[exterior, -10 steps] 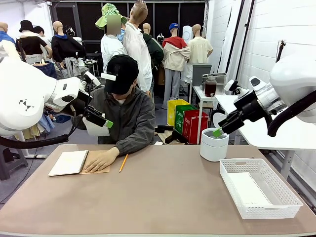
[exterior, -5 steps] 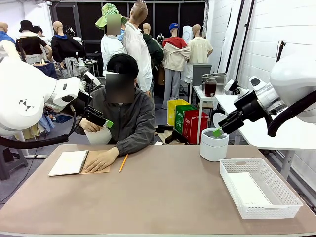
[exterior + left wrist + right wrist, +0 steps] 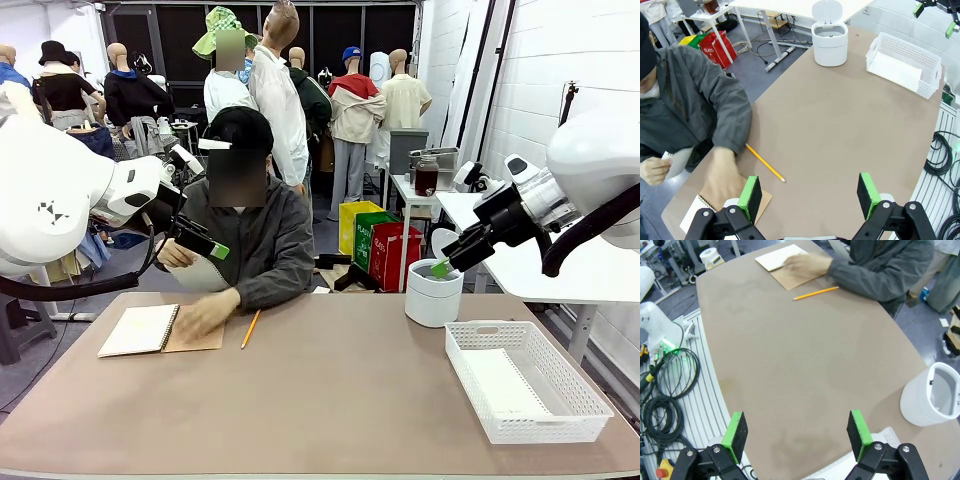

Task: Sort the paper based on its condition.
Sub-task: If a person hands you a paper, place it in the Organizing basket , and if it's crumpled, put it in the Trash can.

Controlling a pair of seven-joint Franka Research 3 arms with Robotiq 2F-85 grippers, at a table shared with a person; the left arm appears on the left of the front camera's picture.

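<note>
- Both arms parked above the table, waiting. My left gripper (image 3: 810,192) hangs with jaws wide, nothing between the pads; my right gripper (image 3: 796,434) likewise spread wide and empty.
- The paper (image 3: 679,161): the person holds a loose white sheet in one hand, off the table edge at their side. Their other hand (image 3: 205,314) rests on the notebook (image 3: 140,329), blurred.
- A pencil (image 3: 250,329) lies just beside the notebook.
- The white mesh basket (image 3: 580,390) sits at my right, the round white bin (image 3: 433,296) behind it, lid up.
- Step, as I judge it: sheet not yet offered; sorting already begun.
- Next calls for: seeing whether the sheet is flat or crumpled, then taking it by an edge and picking basket or bin.
</note>
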